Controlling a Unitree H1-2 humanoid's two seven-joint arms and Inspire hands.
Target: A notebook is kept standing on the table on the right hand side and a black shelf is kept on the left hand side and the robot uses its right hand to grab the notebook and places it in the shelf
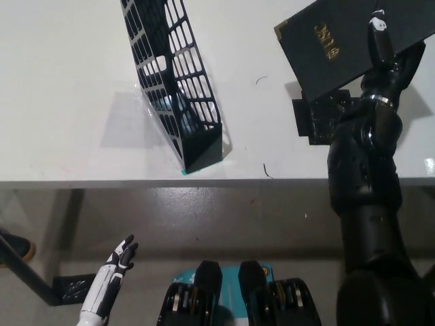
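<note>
White table (pixel 68 102), black shelf (pixel 173 88), right hand (pixel 384 58) fingers grasping notebook (pixel 346 41), left hand (pixel 112 275) fingers released.

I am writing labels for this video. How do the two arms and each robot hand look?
The right arm is black and glossy, built of bulky rounded segments, with a thin silver ring at the wrist. The right robot hand is black with one white fingertip. The left robot hand is white and slim, with dark fingers.

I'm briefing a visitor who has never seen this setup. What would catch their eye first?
First, the dark notebook with gold lettering at upper right, lifted and tilted in the black right hand. Next, the black lattice shelf standing on the white table, left of centre. The white left hand hangs low at lower left, below the table edge.
</note>
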